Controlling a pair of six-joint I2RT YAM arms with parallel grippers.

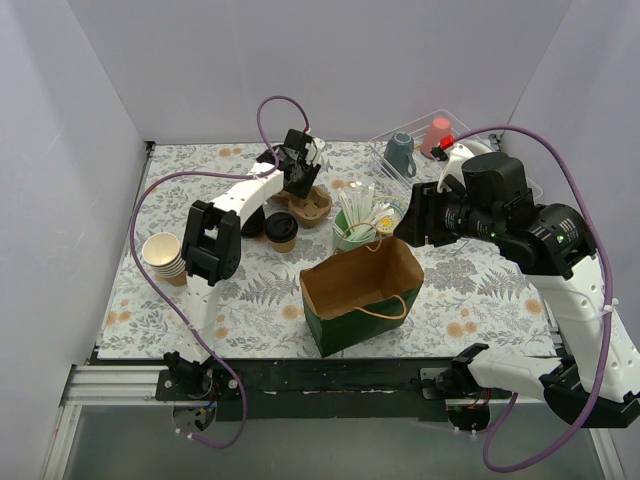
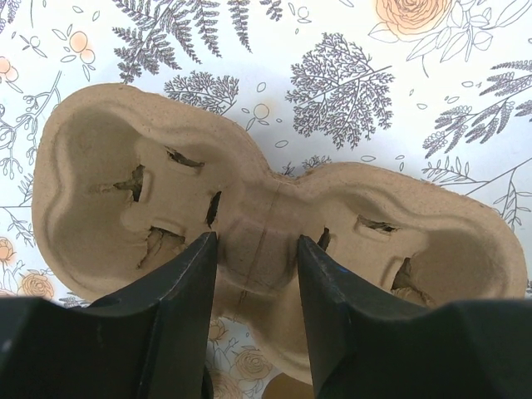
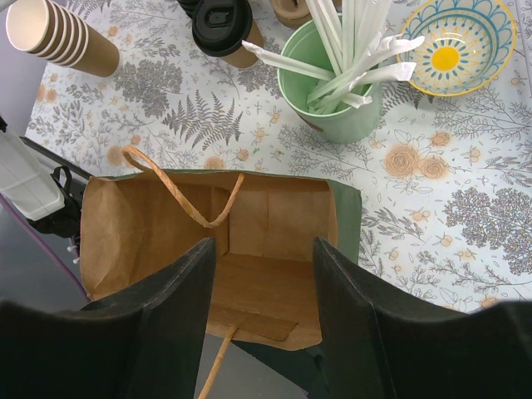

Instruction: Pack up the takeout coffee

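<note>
The left claw (image 2: 256, 249) grips the carrier's (image 2: 100, 166) narrow waist, likely because that bridge is the slimmest place to pinch. Both pockets are bare. The right claw (image 3: 264, 249) is part-open and holds nothing, just above the bag (image 3: 274, 204) mouth, perhaps to steady it. Beyond the bag, up-left, stands the coffee (image 3: 223, 29), lidded and not yet packed, with the straw cup (image 3: 332, 108) beside it.

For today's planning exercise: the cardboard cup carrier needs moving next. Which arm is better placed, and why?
Left, likely. The left tool grips the cup carrier at its middle ridge. The right tool, open, hangs over the paper bag, away from the carrier.
</note>
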